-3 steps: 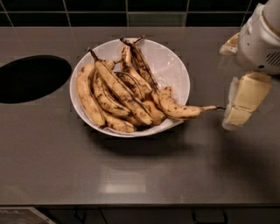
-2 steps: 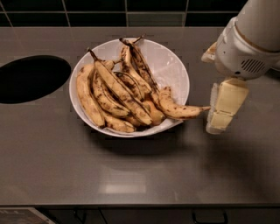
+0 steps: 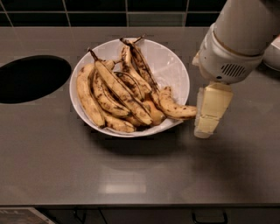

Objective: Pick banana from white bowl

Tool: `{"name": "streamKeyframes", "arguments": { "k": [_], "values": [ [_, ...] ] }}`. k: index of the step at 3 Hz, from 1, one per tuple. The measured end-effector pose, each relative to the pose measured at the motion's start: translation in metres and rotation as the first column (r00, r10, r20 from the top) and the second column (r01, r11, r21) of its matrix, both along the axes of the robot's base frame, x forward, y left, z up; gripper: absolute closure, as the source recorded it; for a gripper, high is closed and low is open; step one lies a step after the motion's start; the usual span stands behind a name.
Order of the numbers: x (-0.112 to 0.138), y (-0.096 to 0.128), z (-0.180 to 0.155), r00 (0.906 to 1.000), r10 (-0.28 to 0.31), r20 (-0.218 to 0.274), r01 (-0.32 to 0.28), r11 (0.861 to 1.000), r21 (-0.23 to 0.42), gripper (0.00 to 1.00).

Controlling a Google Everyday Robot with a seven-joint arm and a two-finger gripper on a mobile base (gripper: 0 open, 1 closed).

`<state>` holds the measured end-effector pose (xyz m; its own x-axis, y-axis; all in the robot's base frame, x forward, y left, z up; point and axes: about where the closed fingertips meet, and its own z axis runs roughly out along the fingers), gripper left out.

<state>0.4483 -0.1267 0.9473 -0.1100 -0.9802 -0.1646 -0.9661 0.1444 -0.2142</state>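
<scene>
The white bowl (image 3: 170,65) sits on the grey counter, left of centre, holding several spotted bananas. The banana (image 3: 174,108), short and strongly curved, lies at the bowl's right side with its stem end reaching out over the rim. My gripper (image 3: 204,130) hangs under the white arm just right of the bowl, pointing down at the counter, right at the banana's stem end. The stem tip is hidden behind the gripper. The longer black-streaked bananas (image 3: 118,92) fill the bowl's left and middle.
A dark round opening (image 3: 30,78) is set into the counter at the left. A black tiled wall (image 3: 96,11) runs along the back. A white object (image 3: 273,52) shows at the right edge behind the arm. The counter's front edge (image 3: 131,205) runs near the bottom.
The arm and gripper have moved left toward the bowl, from just right of the banana's stem to right at it, now covering the stem tip. The bananas have not moved.
</scene>
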Motion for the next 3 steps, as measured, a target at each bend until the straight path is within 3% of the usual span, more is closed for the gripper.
{"name": "streamKeyframes", "arguments": {
  "k": [1, 2, 3],
  "values": [
    [-0.0105, 0.0009, 0.0083, 0.9964, -0.081, 0.023, 0.082, 0.995, -0.048, 0.00],
    [-0.0148, 0.0028, 0.0074, 0.9929, -0.117, 0.024, 0.118, 0.991, -0.056, 0.00],
    [-0.0148, 0.0052, -0.0011, 0.9931, -0.116, 0.011, 0.117, 0.992, -0.041, 0.00]
  ]
}}
